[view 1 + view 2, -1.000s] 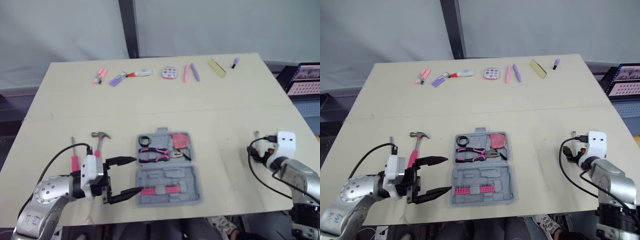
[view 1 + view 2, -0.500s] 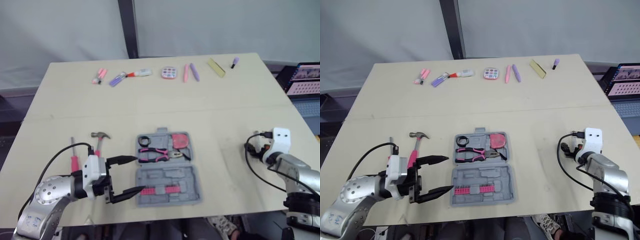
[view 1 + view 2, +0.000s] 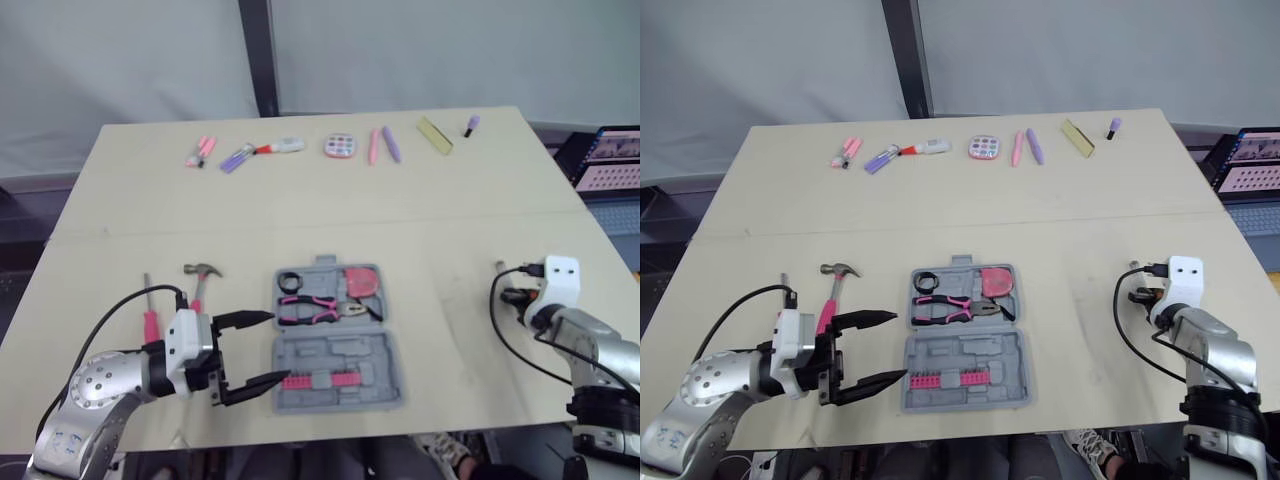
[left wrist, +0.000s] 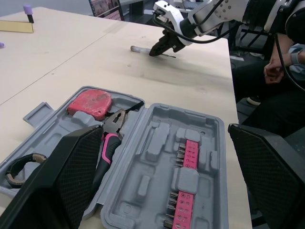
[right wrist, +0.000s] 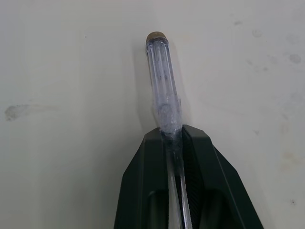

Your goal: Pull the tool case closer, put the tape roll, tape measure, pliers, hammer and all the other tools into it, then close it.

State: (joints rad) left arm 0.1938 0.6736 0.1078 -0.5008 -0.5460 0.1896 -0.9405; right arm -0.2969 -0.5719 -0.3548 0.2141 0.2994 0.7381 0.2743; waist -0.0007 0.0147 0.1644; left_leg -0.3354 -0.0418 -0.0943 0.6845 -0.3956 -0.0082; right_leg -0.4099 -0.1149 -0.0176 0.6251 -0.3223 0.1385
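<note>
The grey tool case [image 3: 340, 350] lies open near the table's front edge. Its far half holds the black tape roll [image 3: 289, 281], the pink pliers [image 3: 310, 305] and the red tape measure [image 3: 361, 281]; the near half holds a pink bit strip [image 3: 320, 380]. My left gripper [image 3: 278, 348] is open at the case's left side, gripping nothing. A hammer [image 3: 200, 275] and a red screwdriver [image 3: 149, 318] lie left of the case. At the table's right, my right gripper [image 5: 172, 136] is shut on the shaft of a clear-handled screwdriver [image 5: 164, 90] lying on the table.
Along the far edge lies a row of small items: pink and purple markers [image 3: 235, 157], a round pink case [image 3: 339, 146], a yellow strip [image 3: 434, 135]. A laptop screen [image 3: 610, 158] stands beyond the right edge. A seated person [image 4: 281, 67] is beside the table.
My right gripper has shifted slightly away from me and closed on the clear-handled screwdriver. The left arm and the case have stayed put.
</note>
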